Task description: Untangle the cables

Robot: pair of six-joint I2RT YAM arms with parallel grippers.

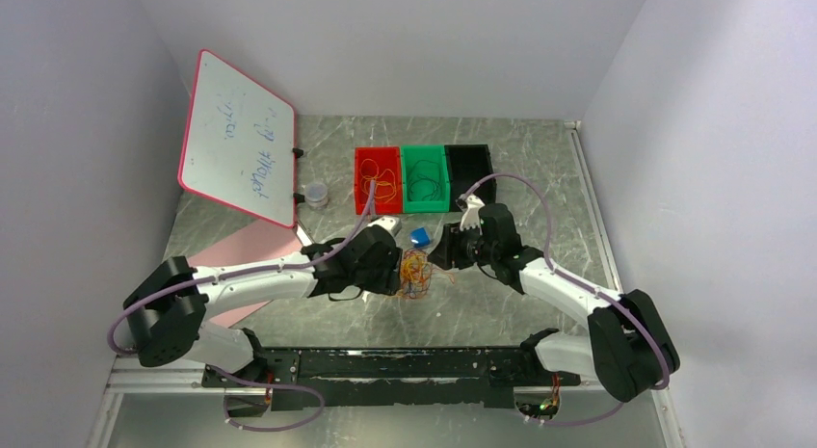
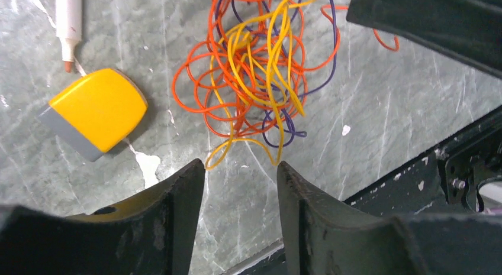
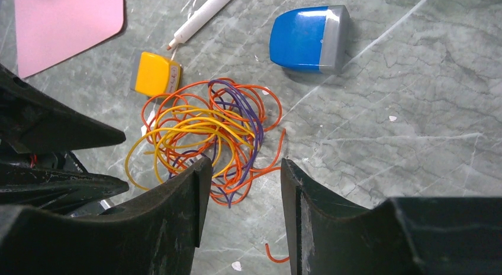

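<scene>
The left pincer is released, its two fingers apart with nothing between them, its tips just short of the tangle of cables. The right pincer is also released. A few orange strands lie in its gap, unpinched. The orange, yellow and purple loops sit in one knotted heap on the table between the two pincers. A yellow block and a marker lie just beside the heap, and a blue block lies on its far side. Red, green and black bins stand farther back.
</scene>
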